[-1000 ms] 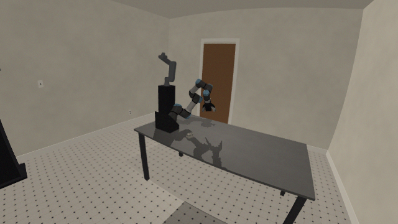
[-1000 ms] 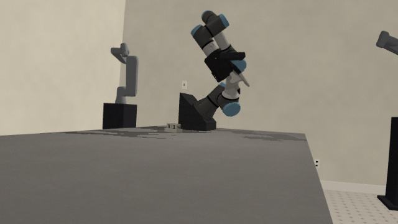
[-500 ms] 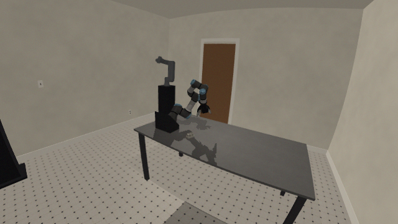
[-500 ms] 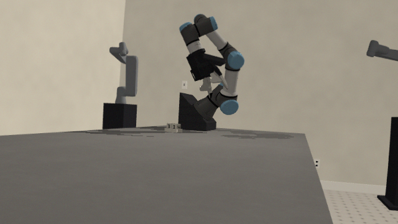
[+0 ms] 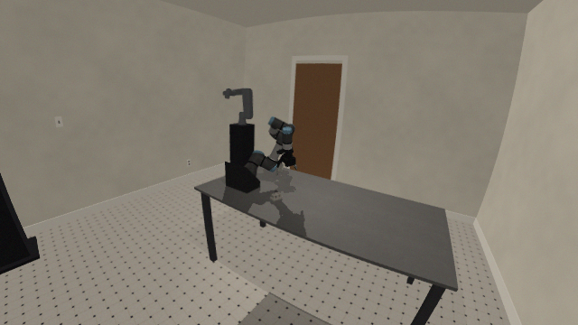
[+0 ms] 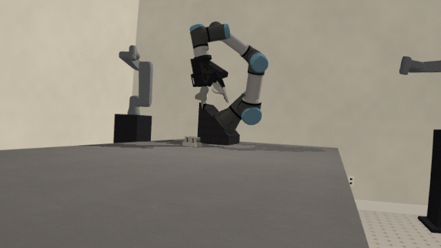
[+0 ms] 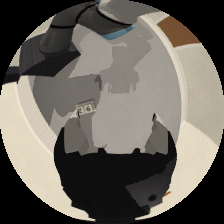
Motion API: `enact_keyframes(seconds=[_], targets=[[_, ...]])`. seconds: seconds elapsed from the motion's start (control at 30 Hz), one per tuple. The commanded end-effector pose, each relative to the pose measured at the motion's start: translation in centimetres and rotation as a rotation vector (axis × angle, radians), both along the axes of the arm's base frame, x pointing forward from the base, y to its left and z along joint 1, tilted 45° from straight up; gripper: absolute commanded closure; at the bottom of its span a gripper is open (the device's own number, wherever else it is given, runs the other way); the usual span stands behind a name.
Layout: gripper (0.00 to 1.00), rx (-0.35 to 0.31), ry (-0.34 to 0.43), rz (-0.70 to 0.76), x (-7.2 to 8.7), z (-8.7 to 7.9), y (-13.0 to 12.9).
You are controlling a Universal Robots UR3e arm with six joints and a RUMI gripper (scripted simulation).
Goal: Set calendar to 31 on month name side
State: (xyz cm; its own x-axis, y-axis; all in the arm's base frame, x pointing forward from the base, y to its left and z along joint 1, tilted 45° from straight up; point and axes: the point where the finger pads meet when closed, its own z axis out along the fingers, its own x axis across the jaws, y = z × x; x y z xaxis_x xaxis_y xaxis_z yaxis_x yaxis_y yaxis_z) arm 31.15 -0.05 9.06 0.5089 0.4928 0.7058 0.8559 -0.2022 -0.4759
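Note:
The small calendar point(image 5: 275, 196) with its two digit cubes sits in its tray on the dark table, near the arm's base. In the exterior view it point(image 6: 192, 140) is tiny; the facing digits look like 3 and 1 but are too small to be sure. In the wrist view the calendar point(image 7: 86, 108) lies far below, and one top face looks like a 6. My gripper point(image 6: 213, 97) hangs high above the table, pointing down, well above and a little to the right of the calendar. Its fingers are open and empty point(image 7: 117, 132).
The arm's black wedge base point(image 6: 217, 129) stands just behind the calendar. A grey second arm on a black pedestal point(image 6: 134, 114) stands to the left. A brown door point(image 5: 316, 117) is in the back wall. The table's far edge is close behind the base.

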Motion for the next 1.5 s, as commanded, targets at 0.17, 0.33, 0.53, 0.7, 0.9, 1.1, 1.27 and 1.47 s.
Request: enact_keyframes(seconds=[0.17, 0.33, 0.53, 0.7, 0.9, 1.1, 1.27, 1.47], targets=[[0.00, -0.110, -0.129, 0.035, -0.8, -4.5, -4.0], [0.00, -0.171, -0.184, 0.065, -1.3, -6.7, -6.2], [0.00, -0.211, -0.217, 0.086, -1.7, -8.0, -7.7], [0.00, -0.219, -0.223, 0.090, -1.8, -8.3, -8.0], [0.00, -0.222, -0.225, 0.092, -1.8, -8.4, -8.1], [0.00, -0.222, -0.225, 0.092, -1.8, -8.4, -8.1], [0.00, -0.222, -0.225, 0.092, -1.8, -8.4, -8.1], [0.00, -0.221, -0.238, 0.102, -1.8, -8.4, -8.0]])
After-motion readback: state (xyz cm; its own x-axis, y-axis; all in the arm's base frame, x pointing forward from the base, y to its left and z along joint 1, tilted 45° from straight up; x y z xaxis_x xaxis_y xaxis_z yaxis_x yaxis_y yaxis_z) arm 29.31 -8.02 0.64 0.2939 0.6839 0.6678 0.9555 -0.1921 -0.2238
